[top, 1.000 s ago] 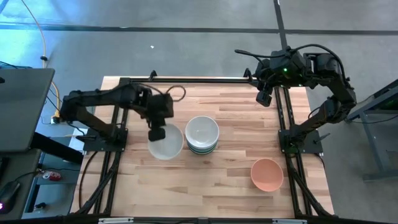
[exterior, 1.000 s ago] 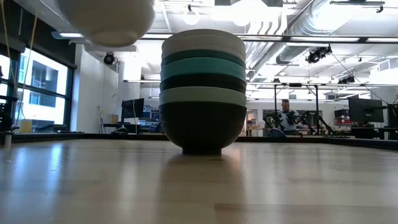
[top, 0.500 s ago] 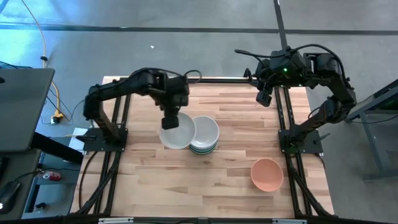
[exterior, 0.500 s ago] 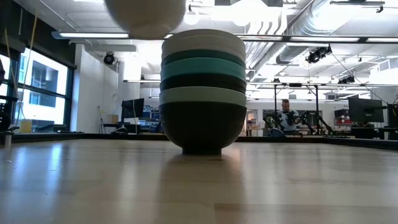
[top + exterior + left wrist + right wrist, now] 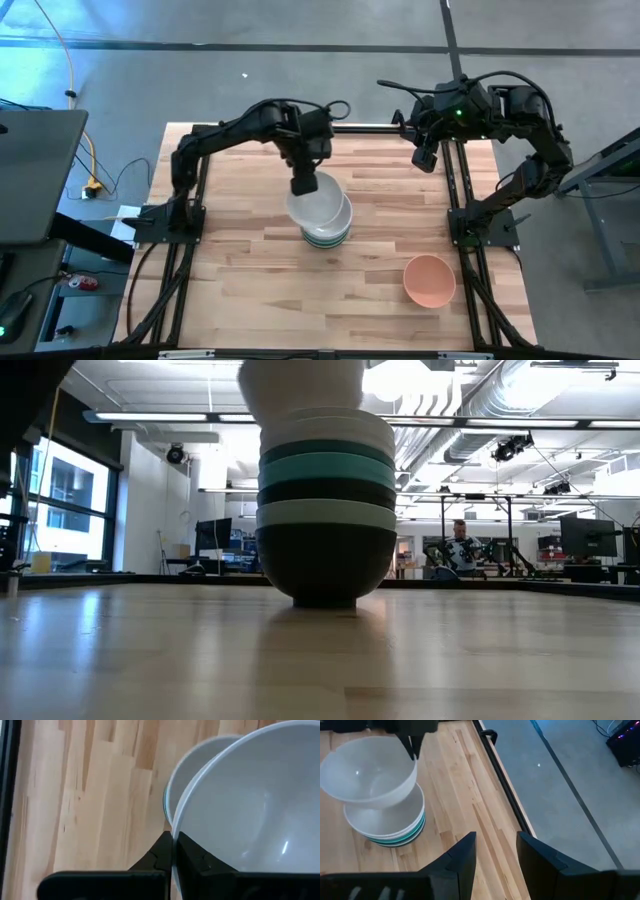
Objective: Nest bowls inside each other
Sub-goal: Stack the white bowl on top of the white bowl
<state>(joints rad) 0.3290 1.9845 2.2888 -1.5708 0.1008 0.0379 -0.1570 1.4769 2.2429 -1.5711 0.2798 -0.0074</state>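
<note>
My left gripper [image 5: 303,186] is shut on a white bowl [image 5: 320,208], carried in the air over the stack of nested bowls [image 5: 328,232] at mid-table. In the low view the white bowl [image 5: 300,385] hangs just above the stack [image 5: 325,510], which shows white, teal, dark, mint and black layers and stands on its black bottom bowl. A salmon pink bowl [image 5: 430,280] sits on its base near the table's right near corner. My right gripper [image 5: 425,158] waits open above the table's far right part. My left gripper holds the white bowl by its rim [image 5: 173,836], on the bowl's far-left side. One finger is inside the bowl and one is outside. The fingers [image 5: 412,745] come from above, pointing down. The bowl is lifted clear and slightly tilted over the stack [image 5: 385,827].
Black frame rails [image 5: 455,200] run along the table's left, right and far sides. Bare wood lies left of the stack and along the near edge [image 5: 300,320]. In the low view, a person [image 5: 462,550] sits far off in the room behind the table.
My left gripper has carried the white bowl from left of the stack toward the table's right and slightly toward the far edge. The bowl now hangs over the stack. It stayed lifted and held the whole time. The right arm kept still.
</note>
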